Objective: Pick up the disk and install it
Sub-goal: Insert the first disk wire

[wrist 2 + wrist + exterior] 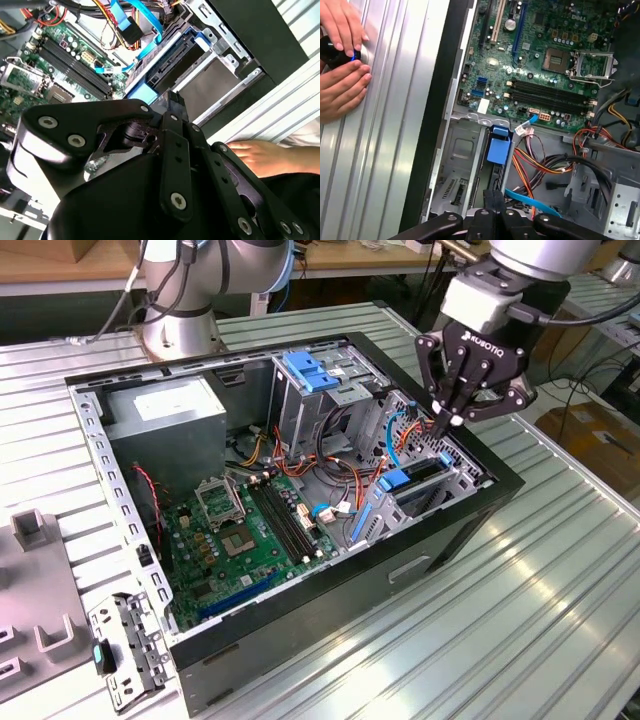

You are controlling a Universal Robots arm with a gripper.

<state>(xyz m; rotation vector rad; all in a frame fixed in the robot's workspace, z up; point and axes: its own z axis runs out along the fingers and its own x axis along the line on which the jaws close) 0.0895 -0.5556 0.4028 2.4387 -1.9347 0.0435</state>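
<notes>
Blue-framed disk [412, 483] seated in drive bay [466, 472], black fingers [444, 414] pressed together close above

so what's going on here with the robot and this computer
The robot arm's gripper hangs shut over the drive bay of an open computer case, holding nothing. The disk, in its blue frame, already sits in that bay just under it. A person's hands rest on the metal table beside the case.
</notes>
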